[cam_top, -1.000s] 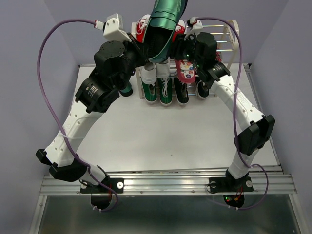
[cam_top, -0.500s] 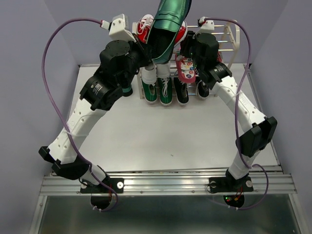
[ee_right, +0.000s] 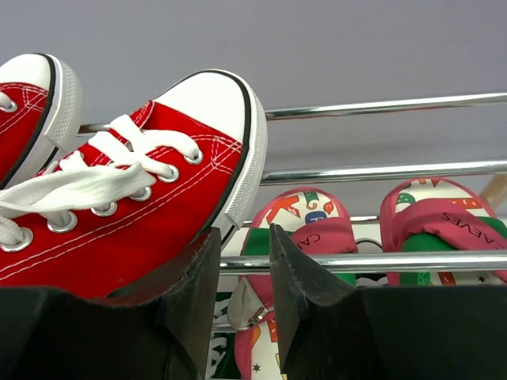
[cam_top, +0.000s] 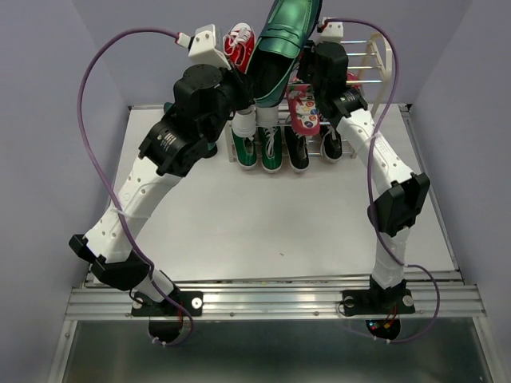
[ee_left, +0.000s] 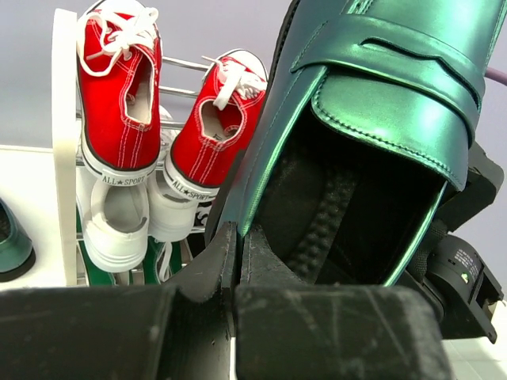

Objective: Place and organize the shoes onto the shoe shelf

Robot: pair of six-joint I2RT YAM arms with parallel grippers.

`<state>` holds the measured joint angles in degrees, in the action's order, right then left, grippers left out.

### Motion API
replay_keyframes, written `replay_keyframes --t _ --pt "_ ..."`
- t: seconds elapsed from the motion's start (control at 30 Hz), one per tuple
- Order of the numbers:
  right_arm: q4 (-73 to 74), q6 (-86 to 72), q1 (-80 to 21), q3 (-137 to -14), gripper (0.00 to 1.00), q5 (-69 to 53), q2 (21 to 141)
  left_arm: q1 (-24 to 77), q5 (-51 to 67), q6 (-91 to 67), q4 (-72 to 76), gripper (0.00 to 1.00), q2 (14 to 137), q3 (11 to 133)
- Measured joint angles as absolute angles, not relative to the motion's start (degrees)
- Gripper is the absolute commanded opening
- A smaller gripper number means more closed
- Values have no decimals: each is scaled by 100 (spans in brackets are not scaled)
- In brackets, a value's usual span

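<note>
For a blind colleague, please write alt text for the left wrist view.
The left gripper pinches the rim of a glossy teal-green loafer raised before the shoe shelf, where two red sneakers sit above white sneakers.

On the shoe shelf (ee_left: 65, 158), red sneakers (ee_left: 120, 95) fill the top tier's left; its right rods lie bare. The raised loafer (ee_left: 372, 103) and the right claw (ee_right: 244, 237) crowd the shelf's middle front. The counter (cam_top: 279, 215) before the shelf lies open.
</note>
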<state>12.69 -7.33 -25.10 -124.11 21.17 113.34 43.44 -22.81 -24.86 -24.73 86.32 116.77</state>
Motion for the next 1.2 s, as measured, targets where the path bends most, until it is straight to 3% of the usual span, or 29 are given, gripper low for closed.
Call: replay_keyframes --t 0.23,0.6,0.87,1.2 --pt "1271 -569 -2477 -12599 37 2043 11500 4298 -2279 -2421 -2473 0 8632 11677" --pt "744 -554 -2281 -12864 42 816 11924 4228 -2259 -2324 -2473 0 8632 11677" --pt "432 -478 -2241 -12864 68 646 12022 4158 -2152 -2314 -2473 0 8663 11677" --pt "268 -338 -2211 -12639 70 744 11933 4152 -2036 -2314 -2484 0 9019 11806"
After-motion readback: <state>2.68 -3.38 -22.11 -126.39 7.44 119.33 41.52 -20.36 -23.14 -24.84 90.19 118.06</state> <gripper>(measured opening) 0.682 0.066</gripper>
